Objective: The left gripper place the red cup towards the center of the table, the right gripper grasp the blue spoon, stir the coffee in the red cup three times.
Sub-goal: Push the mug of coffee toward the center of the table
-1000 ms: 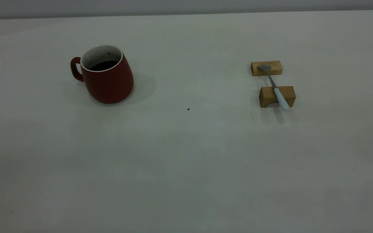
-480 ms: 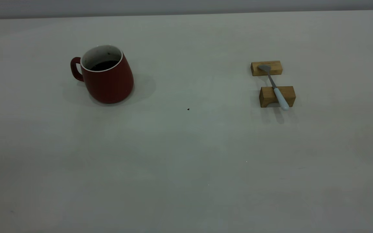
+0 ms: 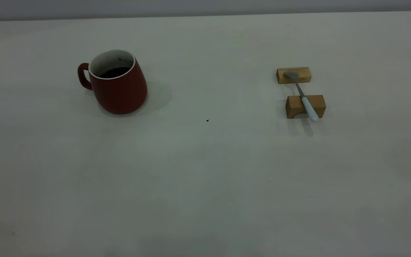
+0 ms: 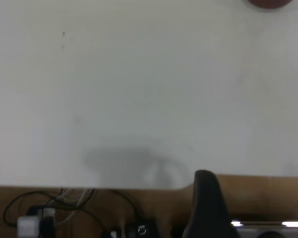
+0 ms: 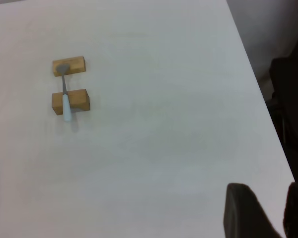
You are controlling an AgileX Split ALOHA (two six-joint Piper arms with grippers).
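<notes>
The red cup (image 3: 118, 89) stands upright at the table's (image 3: 205, 171) left back, its handle pointing left and dark coffee (image 3: 114, 72) inside. In the left wrist view only a sliver of the red cup (image 4: 269, 3) shows, far from my left gripper (image 4: 206, 206), which hangs beyond the table's near edge. The blue spoon (image 3: 304, 99) lies across two wooden blocks at the right back, its pale handle toward the front. My right gripper (image 5: 267, 201) hovers over the table's near right corner, open and empty, well away from the blue spoon (image 5: 65, 101). Neither gripper appears in the exterior view.
Two tan wooden blocks (image 3: 294, 75) (image 3: 305, 106) carry the spoon. A tiny dark speck (image 3: 207, 120) lies mid-table. Cables (image 4: 64, 208) hang below the table's near edge. A dark object (image 5: 288, 99) stands past the table's right side.
</notes>
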